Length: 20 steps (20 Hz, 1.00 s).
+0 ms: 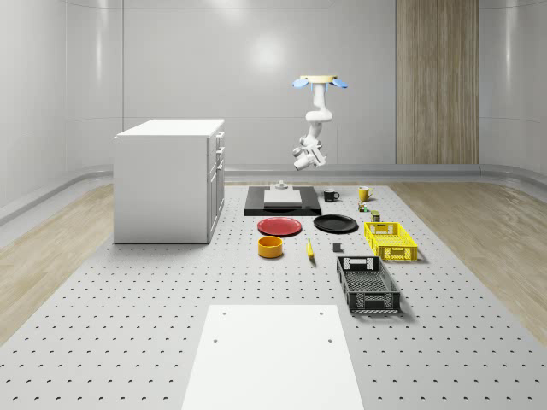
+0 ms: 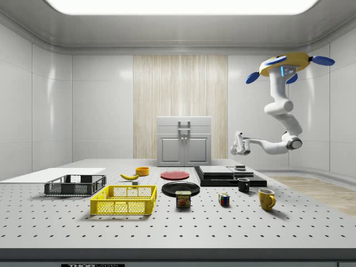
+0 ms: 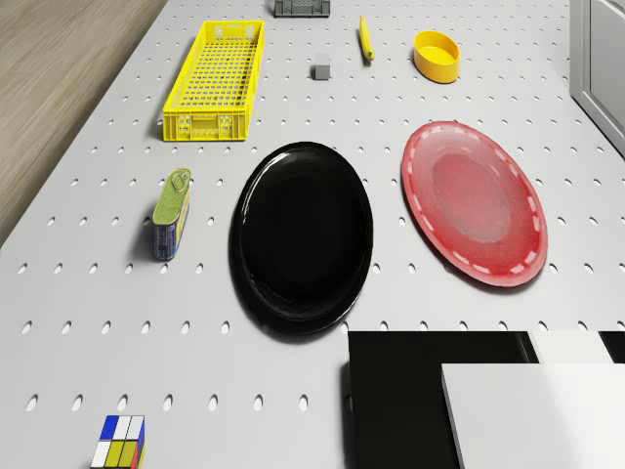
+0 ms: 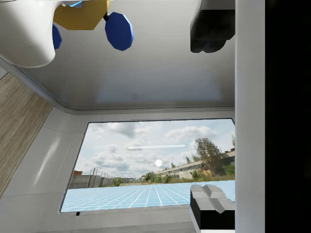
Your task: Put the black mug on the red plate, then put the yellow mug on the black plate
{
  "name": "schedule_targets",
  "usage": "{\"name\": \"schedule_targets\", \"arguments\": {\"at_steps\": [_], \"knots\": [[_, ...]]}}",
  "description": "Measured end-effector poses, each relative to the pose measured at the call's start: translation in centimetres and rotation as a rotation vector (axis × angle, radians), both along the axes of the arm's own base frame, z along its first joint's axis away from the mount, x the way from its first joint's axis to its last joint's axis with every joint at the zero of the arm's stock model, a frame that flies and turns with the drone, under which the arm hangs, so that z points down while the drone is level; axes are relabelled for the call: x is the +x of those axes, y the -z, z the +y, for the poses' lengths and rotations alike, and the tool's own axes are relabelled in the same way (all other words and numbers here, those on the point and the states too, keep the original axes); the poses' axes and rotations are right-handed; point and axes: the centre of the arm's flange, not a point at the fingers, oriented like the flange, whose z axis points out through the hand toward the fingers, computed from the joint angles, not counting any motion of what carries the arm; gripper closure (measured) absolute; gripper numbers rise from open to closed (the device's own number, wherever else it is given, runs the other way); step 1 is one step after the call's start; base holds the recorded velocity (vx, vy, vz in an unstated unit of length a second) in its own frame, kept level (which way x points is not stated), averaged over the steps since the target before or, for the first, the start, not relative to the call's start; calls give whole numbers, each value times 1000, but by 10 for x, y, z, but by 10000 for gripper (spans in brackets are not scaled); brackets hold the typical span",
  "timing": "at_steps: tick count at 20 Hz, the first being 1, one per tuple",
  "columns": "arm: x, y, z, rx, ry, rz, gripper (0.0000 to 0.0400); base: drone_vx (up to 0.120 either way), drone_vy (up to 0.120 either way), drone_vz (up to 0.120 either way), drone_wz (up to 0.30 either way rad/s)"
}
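The drone with blue rotors, a window showing sky, and probably two dark fingertips of the hand.

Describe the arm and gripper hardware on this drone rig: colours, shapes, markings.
The drone has a yellow disc body with blue rotor blades and a small lit blue panel on its side. Below it hangs the arm: glossy white rounded segments with a dark grey cap at the elbow joint. The gripper has a white body; the wrist view shows dark, blocky fingertips. No cables or lettering visible.
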Motion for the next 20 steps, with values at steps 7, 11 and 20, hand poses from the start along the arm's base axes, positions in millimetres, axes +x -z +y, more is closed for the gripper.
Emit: {"name": "schedule_targets", "arguments": {"at_steps": [7, 11, 20], "knots": [[4, 103, -24, -1128, 41, 0, 0, 0, 0, -120, 0], [4, 125, -55, -1516, 53, 2, 0, 0, 0, -120, 0], [4, 133, -86, -1835, 57, 6, 0, 0, 0, -120, 0]]}}
